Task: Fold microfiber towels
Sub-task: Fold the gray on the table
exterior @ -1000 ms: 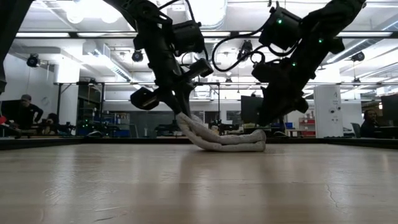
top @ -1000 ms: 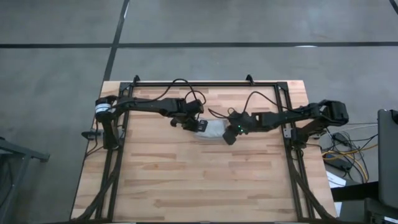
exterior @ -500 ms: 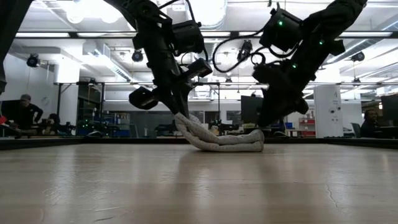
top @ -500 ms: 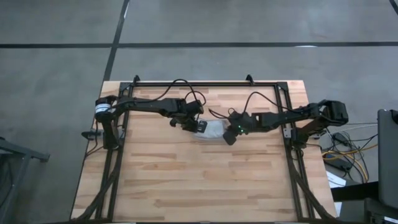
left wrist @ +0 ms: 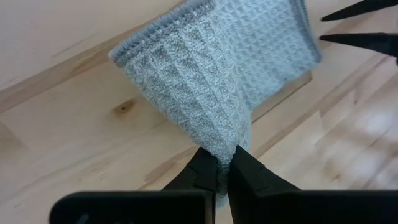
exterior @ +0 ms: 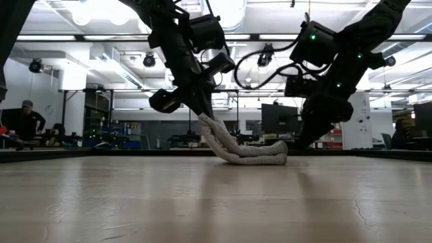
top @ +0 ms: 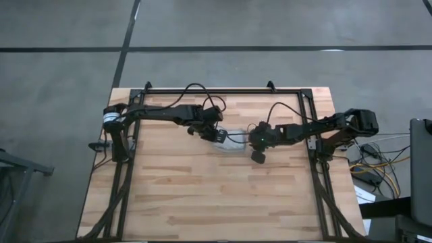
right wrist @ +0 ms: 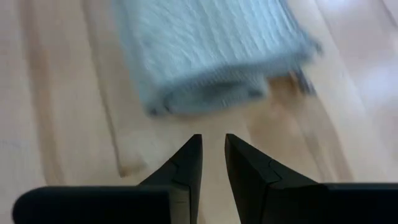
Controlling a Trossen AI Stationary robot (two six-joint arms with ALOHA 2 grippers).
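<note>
We start at the left arm, which reaches from its base at the table's (top: 202, 202) left edge toward the middle of the far half. Its gripper (top: 217, 136) (exterior: 202, 115) (left wrist: 222, 163) is clenched on the towel (top: 231, 141) (exterior: 246, 152) (left wrist: 211, 68) (right wrist: 211, 56), pinching one end of the cloth between its dark fingers (left wrist: 205, 171). In the low view we see that end lifted off the wood, the layers rising in a slant up to the fingertips, while the rest of the grey-blue cloth lies folded over itself on the table. In the left wrist view the held part hangs as a narrow twisted neck that widens into a flat waffle-textured panel with a stitched hem. The towel sits near the table's centre, a little toward the far side, between the two grippers. Moving right, we find the right gripper (top: 257, 150) (exterior: 307, 138) (right wrist: 213, 158) just beside the towel's other end, apart from it. Its fingers (right wrist: 186, 168) stand a narrow gap apart with nothing between them, bare wood showing through the slot, so it is released. The rolled fold of the cloth lies just ahead of those fingertips. The right arm stretches back to its base at the table's right edge.
</note>
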